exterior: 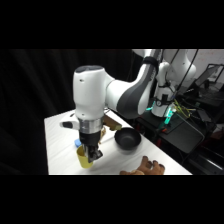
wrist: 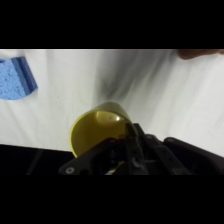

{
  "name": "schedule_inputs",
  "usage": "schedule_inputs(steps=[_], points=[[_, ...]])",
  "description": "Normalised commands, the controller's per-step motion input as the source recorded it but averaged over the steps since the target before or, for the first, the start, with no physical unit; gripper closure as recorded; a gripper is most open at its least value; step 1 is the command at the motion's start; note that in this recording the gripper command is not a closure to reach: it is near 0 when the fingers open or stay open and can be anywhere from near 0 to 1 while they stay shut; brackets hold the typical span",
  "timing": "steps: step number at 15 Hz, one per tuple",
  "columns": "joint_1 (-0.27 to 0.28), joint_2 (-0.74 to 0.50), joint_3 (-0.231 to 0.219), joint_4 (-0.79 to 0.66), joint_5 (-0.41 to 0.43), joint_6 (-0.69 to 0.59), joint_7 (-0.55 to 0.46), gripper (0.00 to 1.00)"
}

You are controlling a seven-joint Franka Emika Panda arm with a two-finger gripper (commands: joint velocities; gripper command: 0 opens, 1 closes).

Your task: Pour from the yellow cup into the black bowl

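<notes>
The jaws are closed on the rim of the yellow cup [wrist: 96, 131], and the gripper [exterior: 91, 154] holds it upright near the table's [exterior: 60, 145] front edge. A blue block [wrist: 15, 79] sits just behind the cup. The black bowl [exterior: 127, 138] stands apart to the right, a brown object [exterior: 146, 167] in front of it.

glossy black bowl [exterior: 127, 138], smooth plastic yellow cup [wrist: 96, 131]
</notes>
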Motion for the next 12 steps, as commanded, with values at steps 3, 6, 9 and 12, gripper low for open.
schedule_inputs(steps=[3, 6, 9, 12], points=[[0.139, 0.18, -0.17, 0.24, -0.22, 0.01, 0.26, 0.18], [0.094, 0.09, -0.089, 0.16, -0.111, -0.1, 0.18, 0.18], [0.018, 0.08, -0.023, 0.15, -0.005, -0.22, 0.09, 0.18], [-0.007, 0.09, -0.015, 0.14, 0.009, -0.2, 0.06, 0.18]])
